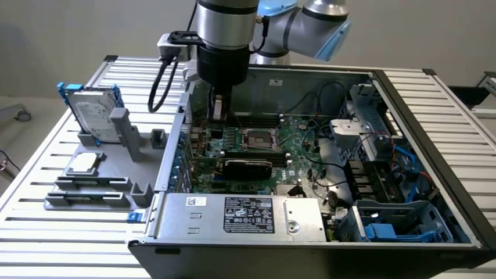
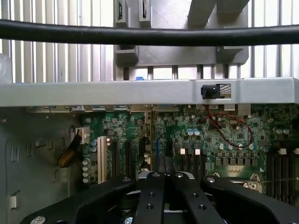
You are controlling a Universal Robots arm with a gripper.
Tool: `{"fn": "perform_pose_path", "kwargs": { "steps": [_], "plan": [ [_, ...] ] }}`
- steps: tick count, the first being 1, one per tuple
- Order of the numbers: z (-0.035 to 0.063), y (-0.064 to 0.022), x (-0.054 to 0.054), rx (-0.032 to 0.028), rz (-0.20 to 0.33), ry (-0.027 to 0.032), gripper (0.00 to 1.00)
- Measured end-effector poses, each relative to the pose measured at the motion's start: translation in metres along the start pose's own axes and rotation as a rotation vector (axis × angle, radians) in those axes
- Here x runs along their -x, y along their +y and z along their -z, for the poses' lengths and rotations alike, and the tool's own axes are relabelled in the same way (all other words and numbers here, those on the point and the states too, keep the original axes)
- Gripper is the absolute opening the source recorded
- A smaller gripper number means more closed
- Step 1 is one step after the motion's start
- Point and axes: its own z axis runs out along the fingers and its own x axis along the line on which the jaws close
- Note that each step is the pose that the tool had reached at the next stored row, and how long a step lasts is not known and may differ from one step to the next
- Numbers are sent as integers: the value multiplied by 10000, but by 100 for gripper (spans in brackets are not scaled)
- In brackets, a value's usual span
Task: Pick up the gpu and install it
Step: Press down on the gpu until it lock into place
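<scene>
Inside one open computer case [image 1: 403, 116], one gripper [image 1: 218, 114] hangs closed over the motherboard [image 1: 271, 136], holding nothing. One gpu [image 1: 246, 165] sits in a slot near the power supply [image 1: 244, 215]. Left of the case, a grey holder [image 1: 128, 174] carries one hard drive [image 1: 93, 119] and one CPU chip [image 1: 85, 164].

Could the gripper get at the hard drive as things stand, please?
Probably not directly: the gripper sits shut inside the case, whose side wall stands between it and the hard drive; the drive's top is free.
</scene>
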Motion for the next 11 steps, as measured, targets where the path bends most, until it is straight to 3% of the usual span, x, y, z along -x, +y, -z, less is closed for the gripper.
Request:
{"fn": "perform_pose_path", "kwargs": {
  "steps": [2, 3, 5, 11],
  "plan": [
    [13, -35, 0, 2, 13, -153, 11],
    [21, -40, -1, 3, 16, -176, 11],
    [27, -46, -1, 30, 18, -179, 11],
    [28, -46, -1, 32, 18, -177, 11]
  ]
}}
